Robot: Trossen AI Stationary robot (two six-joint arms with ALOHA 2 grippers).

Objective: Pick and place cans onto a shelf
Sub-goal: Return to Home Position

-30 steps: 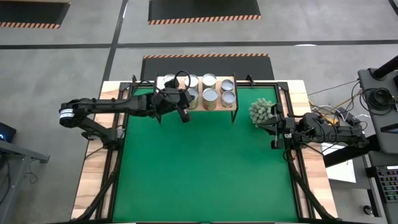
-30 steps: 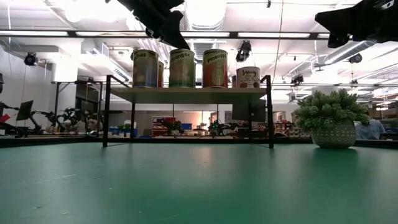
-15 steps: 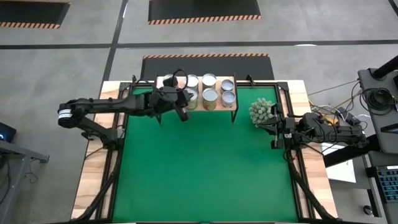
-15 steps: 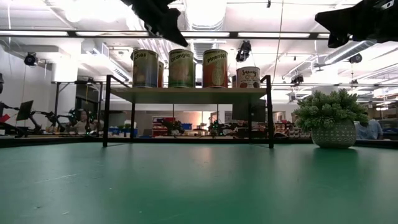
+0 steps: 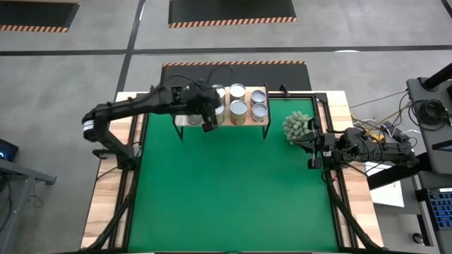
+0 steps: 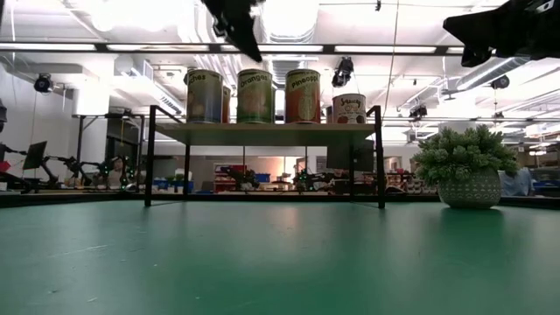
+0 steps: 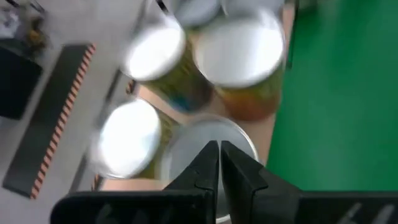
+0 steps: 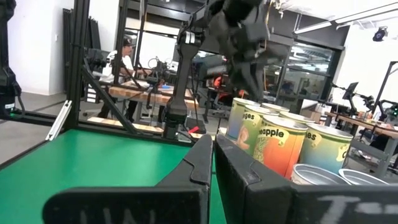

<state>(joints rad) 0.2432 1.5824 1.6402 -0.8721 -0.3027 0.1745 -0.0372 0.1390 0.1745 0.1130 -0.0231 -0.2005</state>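
In the high view the left arm reaches from the table's left edge toward the upper middle of the frame, and the left gripper hangs over the left end of the shelf, above the cans and clear of them. Its wrist view looks down at a slant on 4 shiny can tops, and the 2 dark fingers are closed to a thin slit with nothing between them. The shelf stands at the back edge of the green mat, in the upper centre of the frame. The cans stand upright on its wooden top in close rows, some of them hidden under the arm. The low view shows 4 labelled cans side by side along the plank, with the gripper high above the 2nd from the left. To the right of the shelf, near but apart, sits the spiky plant in its pale pot. Further right, the right gripper waits at the mat's right edge beside the plant, its fingers pressed together and empty.
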